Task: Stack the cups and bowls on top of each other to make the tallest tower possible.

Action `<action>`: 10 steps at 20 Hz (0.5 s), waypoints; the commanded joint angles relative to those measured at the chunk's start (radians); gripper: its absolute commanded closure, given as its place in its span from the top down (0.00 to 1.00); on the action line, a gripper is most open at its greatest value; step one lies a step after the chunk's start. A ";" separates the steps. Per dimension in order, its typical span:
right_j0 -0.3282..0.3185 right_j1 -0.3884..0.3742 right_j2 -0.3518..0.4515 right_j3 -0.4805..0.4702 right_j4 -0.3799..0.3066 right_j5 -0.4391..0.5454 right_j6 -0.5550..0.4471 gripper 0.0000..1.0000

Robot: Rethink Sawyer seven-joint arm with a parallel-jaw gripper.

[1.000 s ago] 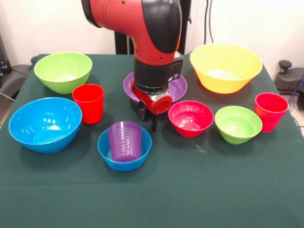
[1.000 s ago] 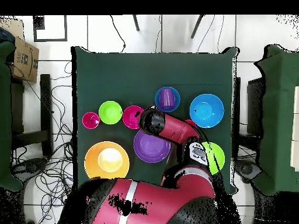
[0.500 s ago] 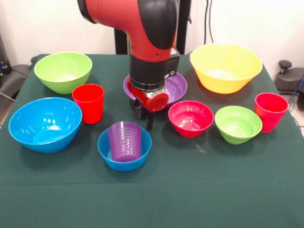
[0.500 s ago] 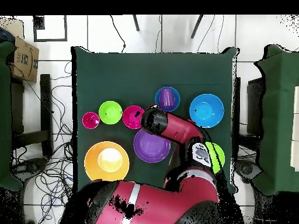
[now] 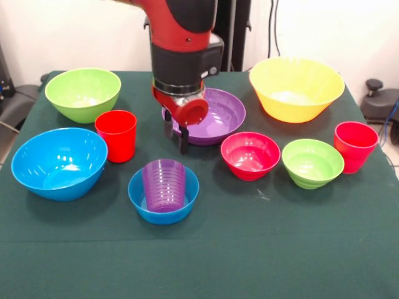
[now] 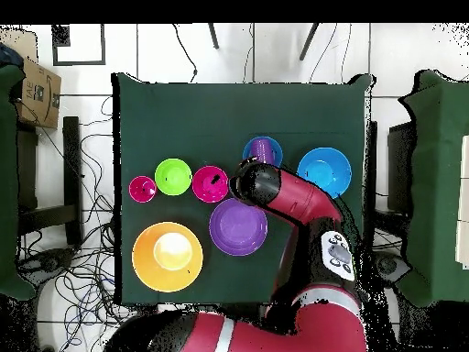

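Only one nesting is done: the ribbed translucent purple plastic cup (image 5: 164, 184) stands inside the small blue plastic bowl (image 5: 163, 202). Just behind that bowl the gripper (image 5: 175, 132) hangs empty, fingers fully parted. The remaining cups and bowls sit singly around it on the green surface (image 5: 262, 249).

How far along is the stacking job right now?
Barely begun. Done: only the purple cup sits nested in the small blue bowl. In hand: nothing; the gripper hangs empty with its jaws apart, between the red cup and the purple bowl. Left: every other bowl and cup sits alone on the table, including the yellow bowl, so the tower is unbuilt.
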 commanded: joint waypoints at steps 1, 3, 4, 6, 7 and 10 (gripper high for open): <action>-0.023 -0.011 0.136 -0.026 -0.040 0.026 -0.028 1.00; -0.040 0.004 0.165 -0.013 -0.046 -0.043 -0.027 1.00; -0.046 0.016 0.177 -0.008 -0.054 -0.086 -0.023 1.00; -0.050 0.033 0.189 -0.001 -0.065 -0.144 -0.011 1.00; -0.050 0.038 0.192 0.002 -0.070 -0.159 -0.007 1.00; -0.048 0.057 0.193 -0.002 -0.084 -0.203 0.000 1.00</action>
